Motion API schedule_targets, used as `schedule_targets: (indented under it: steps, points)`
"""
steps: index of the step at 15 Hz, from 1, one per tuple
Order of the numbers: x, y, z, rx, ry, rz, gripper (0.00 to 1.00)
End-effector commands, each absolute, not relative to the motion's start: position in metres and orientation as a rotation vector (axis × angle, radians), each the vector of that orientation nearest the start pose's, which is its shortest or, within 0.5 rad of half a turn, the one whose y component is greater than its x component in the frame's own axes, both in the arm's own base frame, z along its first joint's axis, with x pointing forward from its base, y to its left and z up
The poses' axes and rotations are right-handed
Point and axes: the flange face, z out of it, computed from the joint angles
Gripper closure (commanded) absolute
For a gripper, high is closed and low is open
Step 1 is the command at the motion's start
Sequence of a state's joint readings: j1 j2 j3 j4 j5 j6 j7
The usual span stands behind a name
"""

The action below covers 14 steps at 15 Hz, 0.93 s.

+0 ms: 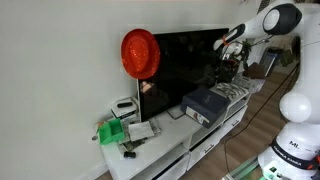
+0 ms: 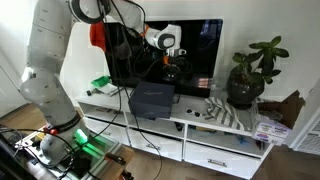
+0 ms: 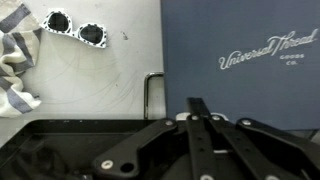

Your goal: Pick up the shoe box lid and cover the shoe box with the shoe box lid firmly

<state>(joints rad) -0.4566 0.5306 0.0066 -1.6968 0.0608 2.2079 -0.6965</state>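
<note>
1 gripper [image 3: 200, 106] hangs above the white cabinet [image 3: 100, 75] in front of the TV [image 1: 185, 60], its jaws drawn together with nothing between them. Just ahead of it the lid [image 3: 240, 60] lies flat, dark printed face up. In both exterior views it looks to rest on top of the box [image 2: 150, 106], though I cannot tell whether it is pushed fully down. I would expect the lid to be light and fairly stiff, but it is thin cardboard that may bow in the middle and crease if pinched hard, and its smooth face offers no purchase. The shallow rim is the 1 place to grip, midway along an edge so it stays level. A cloth [image 3: 14, 65] and sunglasses [image 3: 76, 30] lie well apart from it.
</note>
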Motion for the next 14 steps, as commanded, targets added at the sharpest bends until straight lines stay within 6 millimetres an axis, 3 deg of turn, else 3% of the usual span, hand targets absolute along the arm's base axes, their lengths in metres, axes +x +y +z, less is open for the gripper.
schedule_targets:
  steps: [1, 7, 10, 11, 14]
  points:
    - [0.564, -0.237, 0.328, -3.076, -0.427, 0.044, 0.67]
    - [0.504, -0.173, 0.374, -3.198, -0.384, 0.048, 0.26]
    - [0.483, -0.152, 0.383, -3.26, -0.43, 0.101, 0.05]
    - [0.507, -0.164, 0.378, -3.222, -0.412, 0.099, 0.24]
    - [0.491, -0.151, 0.383, -3.238, -0.437, 0.107, 0.06]
